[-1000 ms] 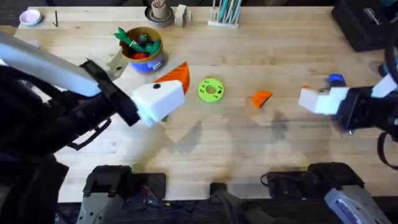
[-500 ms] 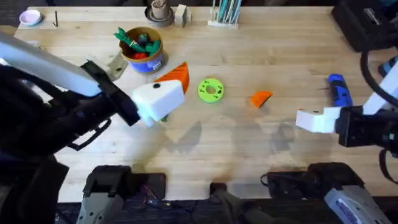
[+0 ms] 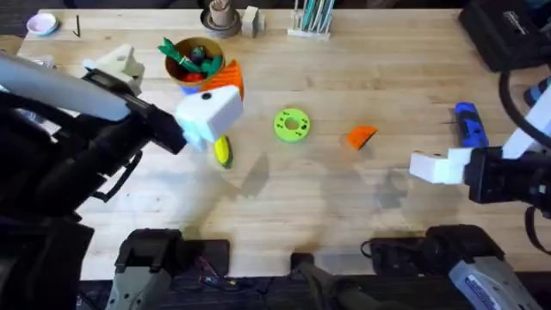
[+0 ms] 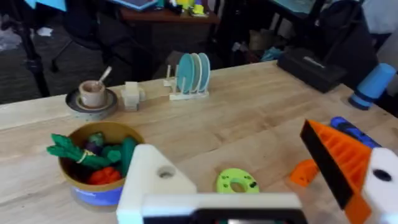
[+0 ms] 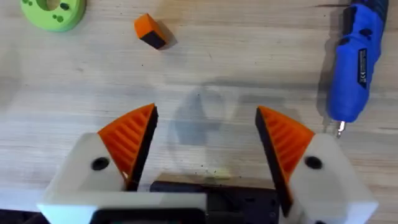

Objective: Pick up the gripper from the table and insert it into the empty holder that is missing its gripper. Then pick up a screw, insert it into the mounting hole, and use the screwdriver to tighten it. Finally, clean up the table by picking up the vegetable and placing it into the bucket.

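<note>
Evidently we are at the first step — the gripper (image 3: 362, 136) lies loose mid-table, untouched. Our right hand (image 5: 205, 146) hovers wide and empty near the screwdriver (image 5: 354, 65); our left hand (image 4: 258, 180), its holder (image 4: 152, 180) bare, looks parted. Next we grasp that wedge squarely.
</note>
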You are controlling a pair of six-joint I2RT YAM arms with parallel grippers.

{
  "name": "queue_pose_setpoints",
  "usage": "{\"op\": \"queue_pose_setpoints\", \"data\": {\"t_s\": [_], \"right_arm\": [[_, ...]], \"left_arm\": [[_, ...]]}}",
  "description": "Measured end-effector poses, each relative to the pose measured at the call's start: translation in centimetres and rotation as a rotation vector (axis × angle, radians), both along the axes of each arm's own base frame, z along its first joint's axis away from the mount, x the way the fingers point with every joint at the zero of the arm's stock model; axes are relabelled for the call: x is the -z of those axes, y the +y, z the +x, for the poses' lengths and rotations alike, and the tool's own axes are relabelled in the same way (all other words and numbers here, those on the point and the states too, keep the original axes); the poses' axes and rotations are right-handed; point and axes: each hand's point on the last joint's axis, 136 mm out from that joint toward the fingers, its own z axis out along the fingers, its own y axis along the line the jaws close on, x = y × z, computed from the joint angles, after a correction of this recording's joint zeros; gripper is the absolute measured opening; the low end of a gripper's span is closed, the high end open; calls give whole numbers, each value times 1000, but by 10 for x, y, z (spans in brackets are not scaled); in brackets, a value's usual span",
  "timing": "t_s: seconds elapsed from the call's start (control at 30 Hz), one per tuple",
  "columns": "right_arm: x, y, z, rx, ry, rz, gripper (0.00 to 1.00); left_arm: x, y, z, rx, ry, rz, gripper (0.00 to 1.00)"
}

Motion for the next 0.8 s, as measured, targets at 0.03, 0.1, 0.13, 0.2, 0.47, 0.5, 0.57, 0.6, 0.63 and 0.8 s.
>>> {"op": "queue_pose_setpoints", "data": {"t_s": [0.03,0.1,0.13,0.2,0.47,0.5,0.57,0.6,0.63,0.8], "right_arm": [[0,0,0,0,0,0,992],[0,0,0,0,0,0,991],[0,0,0,0,0,0,992],[0,0,0,0,0,0,991],[0,0,0,0,0,0,991],[0,0,0,0,0,0,991],[0,0,0,0,0,0,991],[0,0,0,0,0,0,991],[0,0,0,0,0,0,992],[0,0,0,0,0,0,992]], "left_arm": [[0,3,2,-21,-6,6,995],[0,9,8,-60,-28,19,995],[0,12,10,-78,-48,27,995],[2,17,12,-111,-94,40,995],[29,30,13,-196,-234,52,993],[35,32,13,-204,-238,53,993],[47,33,14,-215,-249,55,992],[53,34,15,-220,-254,55,993],[58,35,15,-224,-257,55,993],[80,37,15,-238,-257,56,994]]}}
